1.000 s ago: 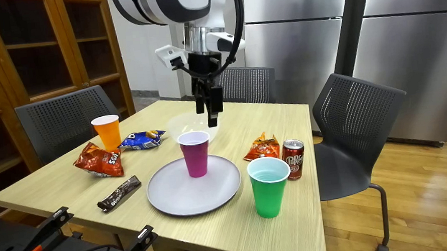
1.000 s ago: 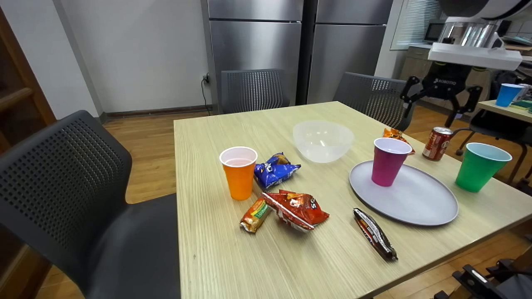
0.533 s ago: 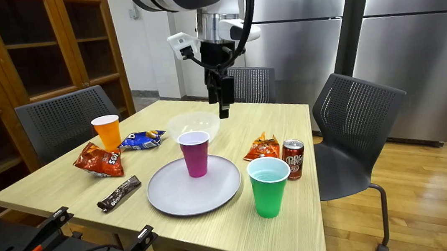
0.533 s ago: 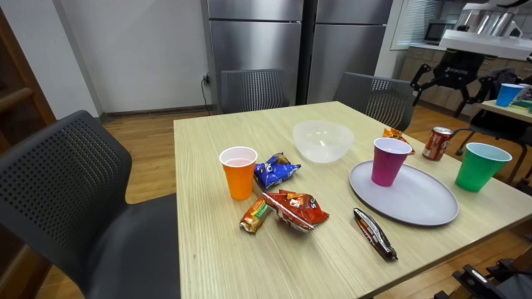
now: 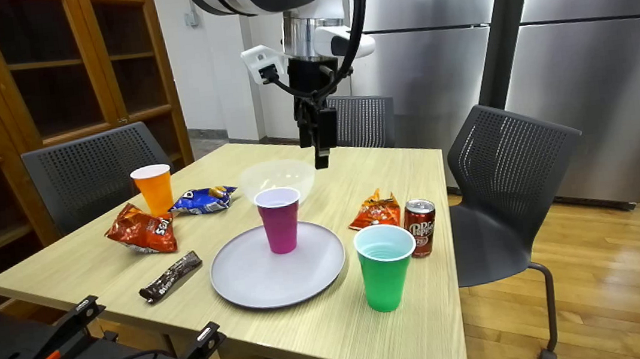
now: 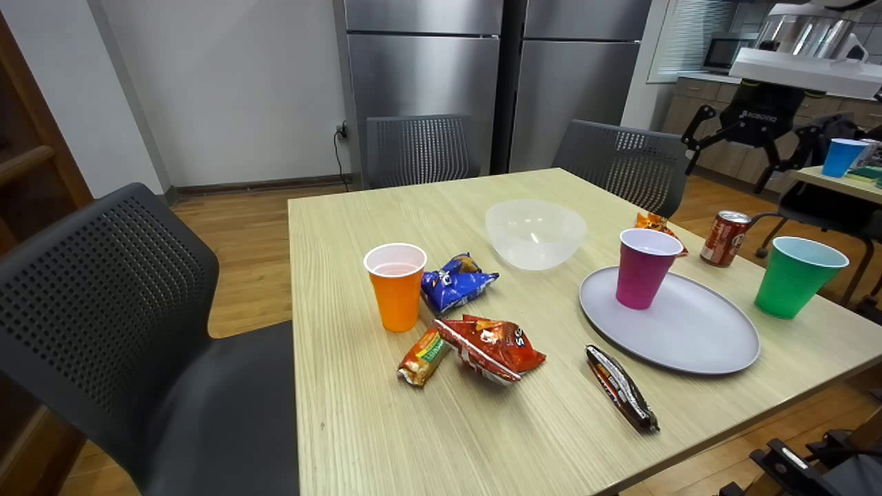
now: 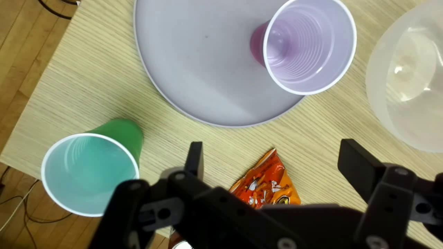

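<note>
My gripper (image 7: 272, 152) is open and empty, fingers wide apart, above the table. It also shows open in both exterior views (image 5: 319, 143) (image 6: 727, 172). In the wrist view an orange-red snack bag (image 7: 266, 188) lies below, between the fingers, partly hidden by the gripper; it also lies on the table in an exterior view (image 5: 377, 212). A magenta cup (image 5: 281, 229) stands upright on a round grey plate (image 5: 283, 283). A green cup (image 5: 384, 280) stands beside the plate, near a dark red soda can (image 5: 420, 231). A translucent bowl (image 6: 534, 234) sits behind the plate.
An orange cup (image 6: 396, 296), a blue snack bag (image 6: 455, 284), a red snack bag (image 6: 496, 348), a small gold wrapped bar (image 6: 424, 355) and a dark wrapped bar (image 6: 620, 389) are on the table (image 6: 365, 427). Chairs (image 5: 496, 189) stand around it.
My gripper has moved right and slightly up in both exterior views, mostly between the two earlier moments, and is now nearly still. It stays open. The objects on the table have not moved.
</note>
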Robot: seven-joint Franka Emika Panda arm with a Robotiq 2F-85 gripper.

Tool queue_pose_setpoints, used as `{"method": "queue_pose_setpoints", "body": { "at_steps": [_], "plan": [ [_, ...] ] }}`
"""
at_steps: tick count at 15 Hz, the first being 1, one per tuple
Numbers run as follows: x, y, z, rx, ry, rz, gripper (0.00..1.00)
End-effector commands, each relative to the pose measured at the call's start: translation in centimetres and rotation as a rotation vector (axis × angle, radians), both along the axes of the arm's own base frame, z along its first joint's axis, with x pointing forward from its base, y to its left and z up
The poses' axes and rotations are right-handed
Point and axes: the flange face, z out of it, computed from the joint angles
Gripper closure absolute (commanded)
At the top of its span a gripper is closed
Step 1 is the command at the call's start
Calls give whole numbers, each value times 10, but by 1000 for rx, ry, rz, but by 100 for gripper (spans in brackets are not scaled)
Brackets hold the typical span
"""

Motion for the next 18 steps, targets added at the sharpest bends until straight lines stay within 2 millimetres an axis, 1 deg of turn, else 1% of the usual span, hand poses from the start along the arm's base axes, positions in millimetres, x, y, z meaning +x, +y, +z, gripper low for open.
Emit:
{"method": "queue_pose_setpoints", "body": {
  "at_steps": [1,5,9,13,18],
  "plan": [
    [2,-1,-1,0,-4,-15,0],
    [15,-5,-6,-12,-65,-51,0],
    [32,-10,-12,-30,-98,-70,0],
    [56,-21,-20,-49,-96,-70,0],
    [92,-36,-34,-66,-94,-86,0]
  ]
}}
